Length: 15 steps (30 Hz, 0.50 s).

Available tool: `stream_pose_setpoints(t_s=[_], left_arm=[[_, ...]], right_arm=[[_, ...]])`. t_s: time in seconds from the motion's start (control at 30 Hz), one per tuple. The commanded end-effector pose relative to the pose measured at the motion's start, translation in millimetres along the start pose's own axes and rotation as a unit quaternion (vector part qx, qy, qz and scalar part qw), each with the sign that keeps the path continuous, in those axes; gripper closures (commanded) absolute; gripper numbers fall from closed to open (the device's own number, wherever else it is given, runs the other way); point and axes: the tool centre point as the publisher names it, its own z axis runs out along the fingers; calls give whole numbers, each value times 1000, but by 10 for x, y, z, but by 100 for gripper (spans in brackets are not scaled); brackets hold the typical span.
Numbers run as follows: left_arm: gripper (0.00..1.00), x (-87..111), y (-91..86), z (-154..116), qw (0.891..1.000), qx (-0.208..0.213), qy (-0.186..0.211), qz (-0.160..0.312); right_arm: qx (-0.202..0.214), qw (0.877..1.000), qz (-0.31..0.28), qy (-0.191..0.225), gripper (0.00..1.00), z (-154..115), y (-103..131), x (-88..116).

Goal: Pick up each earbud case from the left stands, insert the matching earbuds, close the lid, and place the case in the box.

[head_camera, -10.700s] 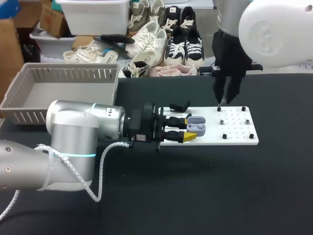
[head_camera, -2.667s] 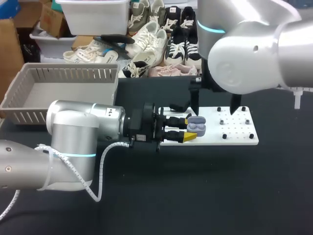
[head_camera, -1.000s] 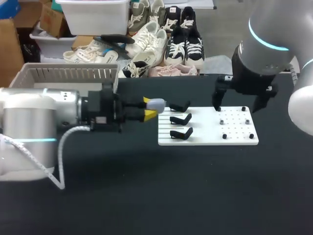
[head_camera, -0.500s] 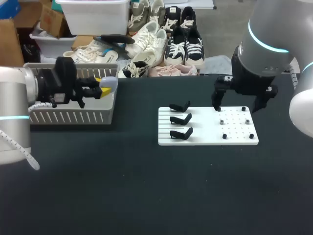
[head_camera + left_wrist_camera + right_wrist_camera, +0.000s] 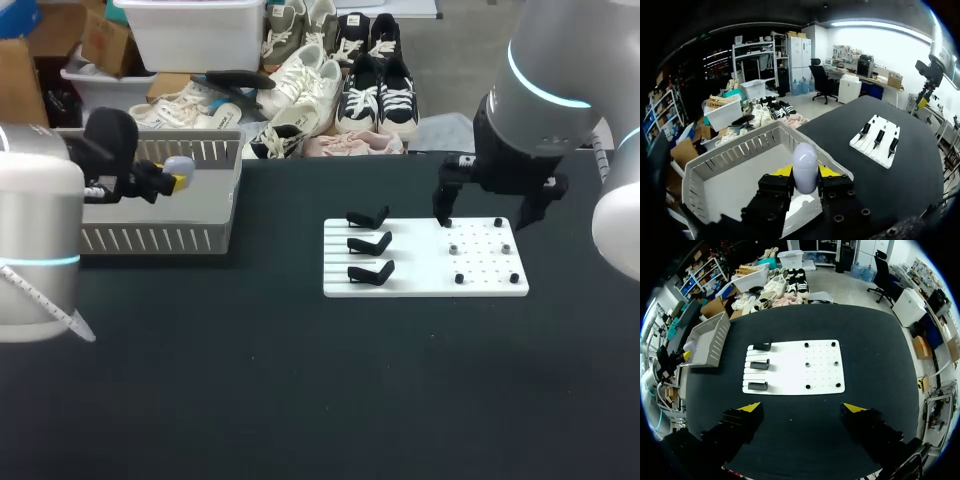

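A closed pale lilac earbud case (image 5: 179, 165) sits between the yellow tips of my left gripper (image 5: 177, 173), which is shut on it above the grey basket (image 5: 140, 238). In the left wrist view the case (image 5: 805, 167) stands upright in the gripper (image 5: 805, 176) over the basket's inside. The white board (image 5: 425, 262) carries three bare black stands (image 5: 368, 244) on its left side. My right gripper (image 5: 487, 212) hangs wide open over the board's far right part; in its own view the gripper (image 5: 802, 407) holds nothing above the board (image 5: 795, 367).
Small black pegs (image 5: 482, 250) dot the right half of the board. The basket (image 5: 707, 342) stands at the table's far left corner. Dark table surface (image 5: 300, 380) stretches in front of the board and the basket.
My left arm has carried the case leftwards from over the board to above the basket. The right arm has moved slightly down and opened its gripper.
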Motion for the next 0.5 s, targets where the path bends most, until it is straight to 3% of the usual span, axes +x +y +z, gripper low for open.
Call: stream_pose_setpoints(t_s=[0.03, 0.1, 0.17, 0.4, 0.5], left_arm=[[84, 0, 175, 232, 999, 26, 40, 3], [60, -4, 191, 243, 999, 34, 39, 5], [0, -6, 202, 244, 998, 43, 38, 10], [0, -125, 117, 98, 997, 64, 22, 44], [0, -283, -104, -85, 993, 89, -13, 75]], right_arm=[[1, 1000, 2, -5, 0, -7, -9, 33], [1, 1000, 2, -5, 0, -7, -9, 33], [1, 1000, 2, -5, 0, -7, -9, 33], [1, 1000, 2, -5, 0, -7, -9, 33], [1, 1000, 2, -5, 0, -7, -9, 33]])
